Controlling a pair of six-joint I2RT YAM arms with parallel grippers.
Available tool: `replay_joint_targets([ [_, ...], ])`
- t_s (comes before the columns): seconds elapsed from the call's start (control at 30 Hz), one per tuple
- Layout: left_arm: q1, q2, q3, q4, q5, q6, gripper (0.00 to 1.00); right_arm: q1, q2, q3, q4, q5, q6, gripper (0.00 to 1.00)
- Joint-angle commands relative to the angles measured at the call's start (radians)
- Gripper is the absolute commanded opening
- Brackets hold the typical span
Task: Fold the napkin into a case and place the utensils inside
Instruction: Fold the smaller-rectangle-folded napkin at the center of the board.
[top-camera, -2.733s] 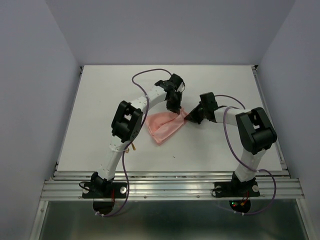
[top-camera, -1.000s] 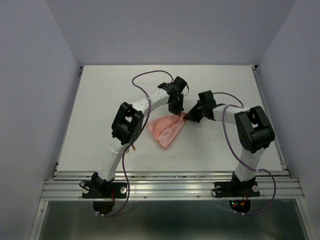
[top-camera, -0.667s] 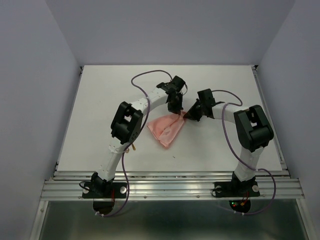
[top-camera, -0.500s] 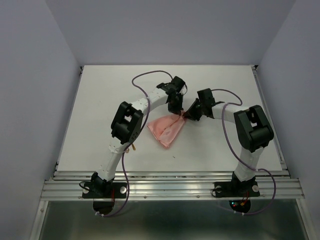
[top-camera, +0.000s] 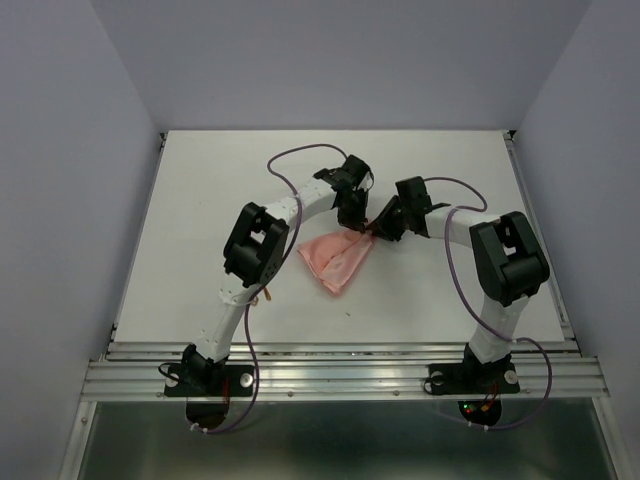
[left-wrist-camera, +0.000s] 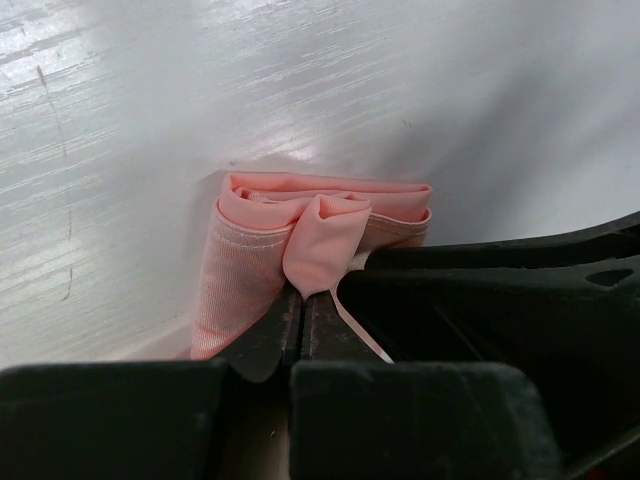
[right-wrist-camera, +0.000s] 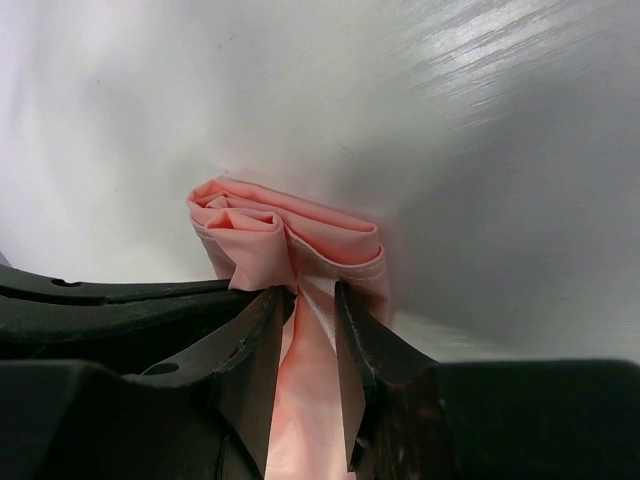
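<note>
The salmon-pink napkin (top-camera: 335, 262) lies folded in a rough wedge at the table's middle. Both grippers meet at its far right corner. My left gripper (top-camera: 352, 222) is shut on a bunched fold of the napkin (left-wrist-camera: 250, 260), which bulges out just past the closed tips of the left gripper (left-wrist-camera: 300, 300). My right gripper (top-camera: 376, 228) stands with its jaws a little apart in the wrist view (right-wrist-camera: 312, 300); the napkin (right-wrist-camera: 320, 225) runs loosely through the gap, not pinched. A thin gold sliver (top-camera: 268, 293) shows beside the left arm's lower link; whether it is one of the utensils I cannot tell.
The white table (top-camera: 200, 200) is walled at the back and both sides. The left arm's elbow (top-camera: 255, 245) hangs just left of the napkin and the right arm's elbow (top-camera: 510, 262) stands to the right. A purple cable (top-camera: 300, 155) loops over the left wrist.
The right gripper's jaws have parted, releasing their pinch on the napkin's corner. The left gripper stays shut on its fold. Both wrists have barely moved.
</note>
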Motion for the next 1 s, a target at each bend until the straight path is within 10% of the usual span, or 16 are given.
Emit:
replay_joint_targets([
  [0.0, 0.0, 0.014, -0.044, -0.017, -0.015, 0.035, 0.0, -0.007, -0.026, 0.019, 0.024, 0.014, 0.012, 0.34],
  [0.97, 0.003, 0.004, -0.078, 0.0, -0.012, 0.036, 0.0, -0.034, 0.017, 0.099, 0.045, -0.012, 0.065, 0.4],
])
